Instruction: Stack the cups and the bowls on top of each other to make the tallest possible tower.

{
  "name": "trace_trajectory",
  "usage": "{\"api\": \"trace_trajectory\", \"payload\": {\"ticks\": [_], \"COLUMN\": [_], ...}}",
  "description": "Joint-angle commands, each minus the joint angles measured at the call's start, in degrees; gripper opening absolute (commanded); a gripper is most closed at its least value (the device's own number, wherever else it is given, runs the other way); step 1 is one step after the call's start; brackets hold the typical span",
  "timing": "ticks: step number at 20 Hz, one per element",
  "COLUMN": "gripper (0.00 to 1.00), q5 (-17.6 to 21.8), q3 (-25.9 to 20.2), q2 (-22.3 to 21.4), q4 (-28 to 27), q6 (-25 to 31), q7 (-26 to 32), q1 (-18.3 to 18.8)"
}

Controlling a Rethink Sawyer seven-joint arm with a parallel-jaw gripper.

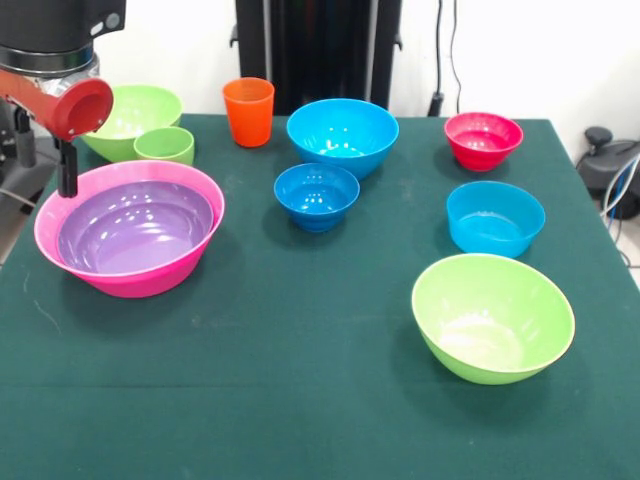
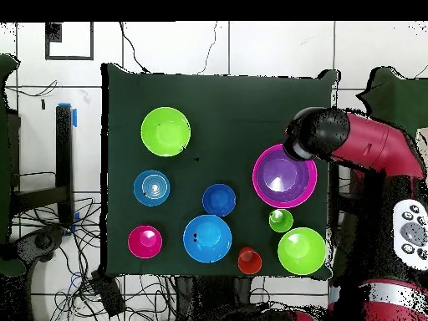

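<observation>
The tower is only just begun. A purple bowl (image 1: 135,226) is seen sitting inside the big pink bowl (image 1: 195,268), at about 9 o'clock on the table (image 1: 300,400) in the front view. That is the whole stack so far.

The gripper (image 1: 66,170) is hung high over the near left rim of the pink bowl. Two black fingers are seen set wide apart, so it is open. Nothing is seen held in it.

The rest is spread out. An orange cup (image 1: 248,111) and a big blue bowl (image 1: 342,136) are at 12 o'clock. A small green cup (image 1: 164,145) is set just in front of a green bowl (image 1: 135,115) at 10 o'clock. Another green bowl (image 1: 492,317) is at 4 o'clock.

Next, a wide bowl is likely best picked, maybe a green one, and set down inside the purple one. The rim must be gripped well so it is not tipped.
</observation>
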State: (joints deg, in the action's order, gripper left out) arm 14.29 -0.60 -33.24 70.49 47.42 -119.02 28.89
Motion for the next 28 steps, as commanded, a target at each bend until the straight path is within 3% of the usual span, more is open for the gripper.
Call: {"api": "trace_trajectory", "payload": {"ticks": [1,4,5,15,28], "gripper": [1.0,1.0,0.0,0.0,0.0], "q5": [-0.13,-0.24,0.7,-0.22,-3.27], "q3": [-4.17,-3.85,-3.37,-4.79,-4.05], "q2": [1.44,1.64,1.67,2.04,3.93], "q4": [5.97,5.53,5.03,4.72,7.65], "q6": [0.69,1.38,0.47,0.68,-3.77], "q7": [1.16,0.65,0.76,2.59,-5.42], "q1": [-2.04,-2.23,-2.67,-1.51,-3.47]}}
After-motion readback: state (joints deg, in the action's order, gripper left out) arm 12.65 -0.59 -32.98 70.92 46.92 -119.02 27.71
